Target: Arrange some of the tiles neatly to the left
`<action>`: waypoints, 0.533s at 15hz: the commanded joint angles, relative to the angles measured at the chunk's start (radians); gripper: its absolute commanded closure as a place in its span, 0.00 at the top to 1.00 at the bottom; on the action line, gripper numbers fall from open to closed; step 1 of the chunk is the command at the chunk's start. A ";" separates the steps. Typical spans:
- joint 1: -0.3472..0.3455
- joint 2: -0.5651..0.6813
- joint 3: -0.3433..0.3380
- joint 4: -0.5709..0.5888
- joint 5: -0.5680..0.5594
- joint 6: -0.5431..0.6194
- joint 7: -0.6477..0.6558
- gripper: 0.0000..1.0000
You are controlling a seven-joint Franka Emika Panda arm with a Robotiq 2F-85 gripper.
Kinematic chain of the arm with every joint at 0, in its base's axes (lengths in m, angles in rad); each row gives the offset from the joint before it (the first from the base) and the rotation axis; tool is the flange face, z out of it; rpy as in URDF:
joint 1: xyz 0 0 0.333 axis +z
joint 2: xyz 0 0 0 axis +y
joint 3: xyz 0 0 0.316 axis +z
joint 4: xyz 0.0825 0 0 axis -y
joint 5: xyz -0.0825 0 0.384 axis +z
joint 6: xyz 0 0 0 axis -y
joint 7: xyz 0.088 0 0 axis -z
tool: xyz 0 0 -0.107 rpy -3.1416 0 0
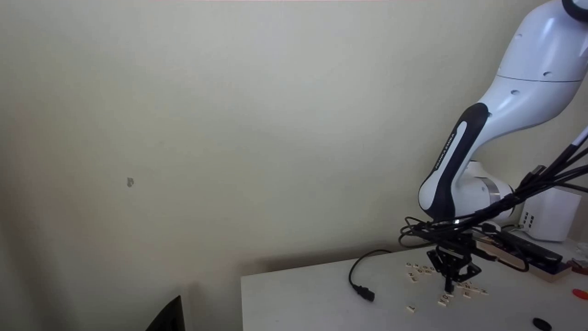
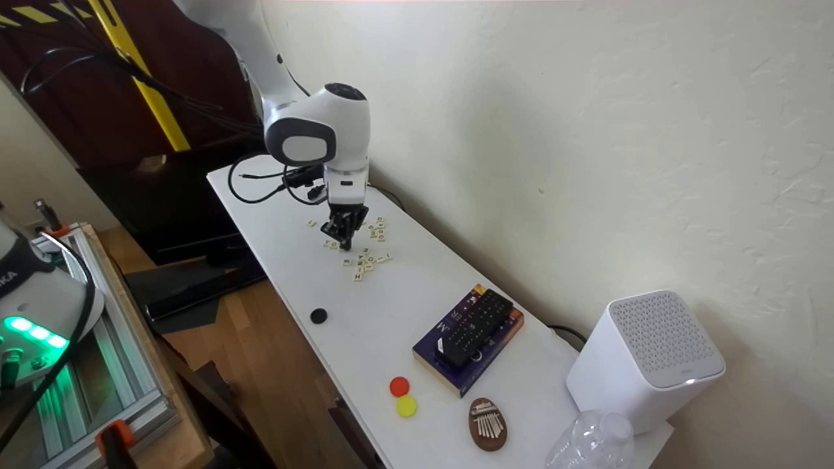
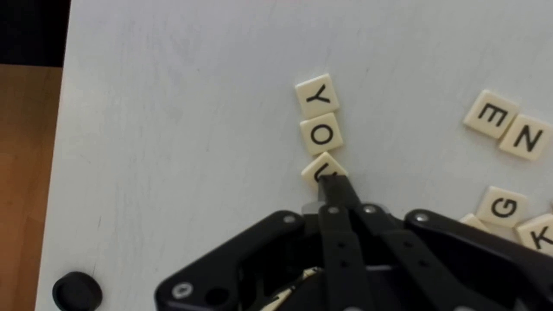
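1. Tool (image 3: 338, 183): clenched, finger against finger, pointing down at the bench (image 2: 365, 326). In the wrist view its tip covers part of the third tile (image 3: 322, 165); whether the two touch, I cannot tell.
2. Y tile (image 3: 318, 97), O tile (image 3: 321, 134) and third tile: set in a line on the bench, face up, leading off from the tip. Y and O lie edge to edge, slightly skewed. The third is turned further, one corner toward the O, its letter partly hidden.
3. E tile (image 3: 491, 114) and N tile (image 3: 526, 137): touching, face up, right of that line in the wrist view. G tile (image 3: 502, 207) and K tile (image 3: 538, 233): below them in the same view, just beside each other.
4. Tiles (image 2: 358, 277) overall, in an exterior view: loose group (image 2: 370, 260) near the tool, second group (image 2: 380, 229) nearer the wall (image 2: 586, 163), lone tile (image 2: 311, 223) apart from both.
5. Arm (image 1: 510, 110): white, reaching over the bench in both exterior views.
6. Black disc (image 2: 318, 316): near the bench's edge. Black plug (image 1: 366, 294): lying on the bench, apart from the tiles.
7. Book (image 2: 446, 324): lying flat, a black remote (image 2: 475, 326) on top. Red disc (image 2: 399, 386) and yellow disc (image 2: 406, 407): just beside each other, near the book.
8. Thumb piano (image 2: 487, 425), white box (image 2: 642, 361) and clear bottle (image 2: 589, 446): at the same end of the bench as the book, well apart from the tool. The box stands near the wall.
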 commanded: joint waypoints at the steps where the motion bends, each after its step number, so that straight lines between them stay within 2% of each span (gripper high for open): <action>1: -0.021 0.018 0.012 0.009 0.025 -0.027 0.048 0.00; 8: -0.051 0.018 0.022 0.012 0.046 -0.032 0.119 0.00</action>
